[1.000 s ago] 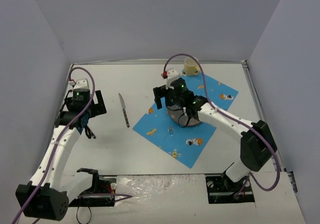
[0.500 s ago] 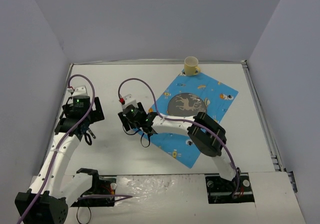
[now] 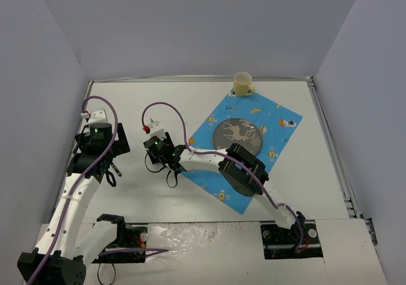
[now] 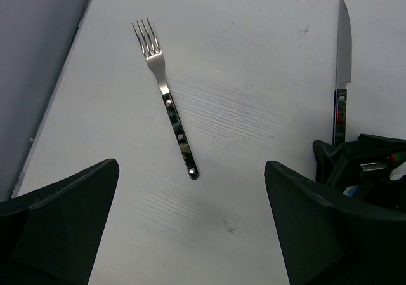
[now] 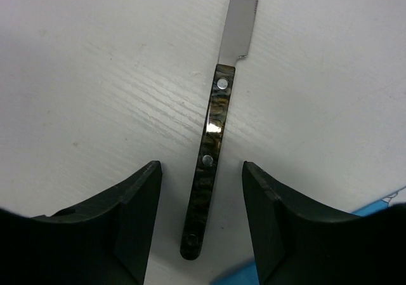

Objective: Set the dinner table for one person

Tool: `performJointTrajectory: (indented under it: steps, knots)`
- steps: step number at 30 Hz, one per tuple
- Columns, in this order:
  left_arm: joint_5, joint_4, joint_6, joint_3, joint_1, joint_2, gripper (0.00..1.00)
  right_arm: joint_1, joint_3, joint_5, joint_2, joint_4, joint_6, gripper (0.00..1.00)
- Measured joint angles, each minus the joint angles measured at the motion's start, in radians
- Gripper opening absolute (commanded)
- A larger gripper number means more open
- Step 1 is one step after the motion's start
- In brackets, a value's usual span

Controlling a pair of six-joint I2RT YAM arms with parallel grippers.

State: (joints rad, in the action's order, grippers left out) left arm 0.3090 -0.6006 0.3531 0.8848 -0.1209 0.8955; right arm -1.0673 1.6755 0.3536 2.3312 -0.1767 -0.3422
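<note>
On the white dinner table (image 3: 304, 171) lies a knife (image 5: 216, 120) with a dark mottled handle. My right gripper (image 5: 202, 168) hangs just over that handle, one finger on each side with a gap on both, so it is open. In the top view the right gripper (image 3: 162, 150) covers the knife. A fork (image 4: 166, 101) lies to the left of the knife (image 4: 341, 75); its handle end sits between the wide-open fingers of my left gripper (image 4: 191, 168), which holds nothing. From above, the left gripper (image 3: 103, 146) is left of the right one.
A blue cartoon-printed cloth (image 3: 280, 124) lies right of centre with a dark round plate (image 3: 236, 133) on it. A yellow cup (image 3: 242, 83) stands at the cloth's far corner. The right gripper's body (image 4: 371, 164) shows close beside the left gripper. Grey walls enclose the table.
The right arm swung from over the plate leftward to the knife, and its jaws have narrowed around the handle. The left arm shifted slightly, still open.
</note>
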Motion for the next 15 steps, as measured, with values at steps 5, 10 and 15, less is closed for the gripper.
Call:
performJointTrajectory:
  steps: [5,10,15]
  knots:
    - [0.004,0.0,0.0,0.0,0.0,0.0,0.97,0.005,0.017,0.001,0.021,-0.032,-0.003,0.27]
    - [0.004,0.0,0.0,0.0,0.001,0.0,0.97,0.031,0.017,-0.011,0.022,-0.039,-0.007,0.1]
    - [0.005,0.0,0.0,0.0,0.004,0.0,0.97,0.077,0.017,-0.048,0.022,-0.047,0.007,0.0]
